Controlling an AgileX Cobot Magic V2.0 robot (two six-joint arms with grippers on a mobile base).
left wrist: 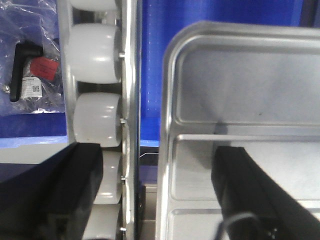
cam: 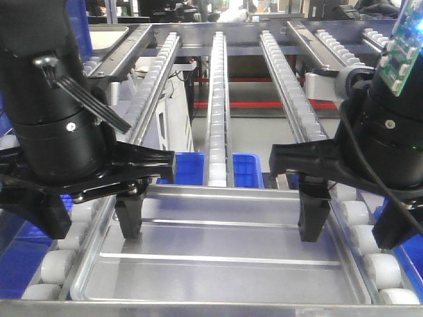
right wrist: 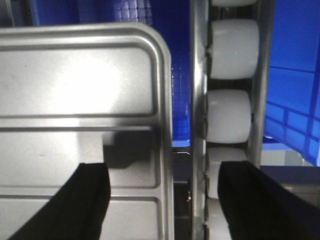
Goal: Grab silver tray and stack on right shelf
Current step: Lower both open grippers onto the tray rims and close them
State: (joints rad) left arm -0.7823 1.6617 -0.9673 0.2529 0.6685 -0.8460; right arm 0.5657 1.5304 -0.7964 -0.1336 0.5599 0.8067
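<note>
The silver tray (cam: 218,264) lies flat on the right shelf, between two white roller rails (cam: 56,264) and just behind the steel front bar (cam: 211,309). My left gripper (cam: 89,221) is open and straddles the tray's left rim, with one finger over the tray and the other outside the rail. My right gripper (cam: 355,224) is also open and straddles the right rim the same way. In the left wrist view the gripper (left wrist: 160,195) spans the tray (left wrist: 240,85) and rollers (left wrist: 95,50). In the right wrist view the gripper (right wrist: 167,200) spans the tray (right wrist: 75,85) and rollers (right wrist: 230,50).
More sloping roller lanes (cam: 218,99) run away behind the tray. Blue crates (cam: 248,168) sit below the rack, and one blue crate (right wrist: 295,100) lies right of the rail. A plastic bag holding a black handle (left wrist: 30,70) lies left of the left rail.
</note>
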